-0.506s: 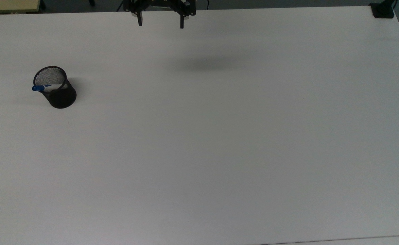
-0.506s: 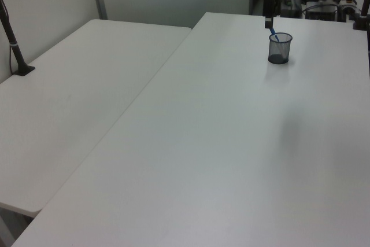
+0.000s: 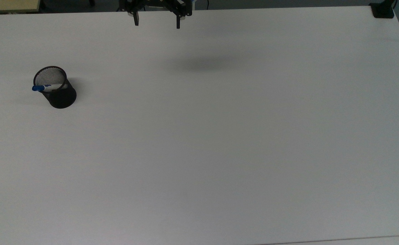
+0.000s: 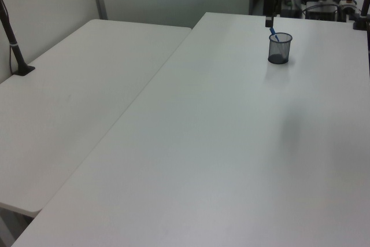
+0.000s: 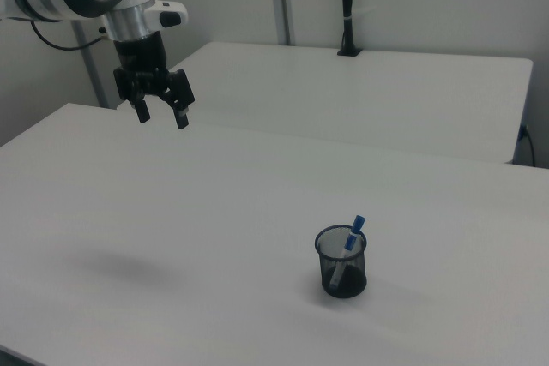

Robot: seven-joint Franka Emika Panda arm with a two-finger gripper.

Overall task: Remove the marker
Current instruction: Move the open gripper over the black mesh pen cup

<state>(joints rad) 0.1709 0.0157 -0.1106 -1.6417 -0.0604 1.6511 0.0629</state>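
One marker point(image 5: 350, 241), one black mesh cup point(image 5: 341, 263), one claw point(image 5: 160, 114). Two white benches: the cup's bench point(image 5: 214, 212) and a second one point(image 5: 386, 92) beyond it in the right view; pale wall panels behind. The marker stands inside the cup, long axis tilted, blue cap up and over the rim. The claw hangs well apart from the cup, fingers spread wide, holding nothing.

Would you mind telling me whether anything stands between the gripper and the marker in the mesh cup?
Nothing visible does. The open gripper hangs above bare table, and the marker leans in the black mesh cup, blue cap above the rim.
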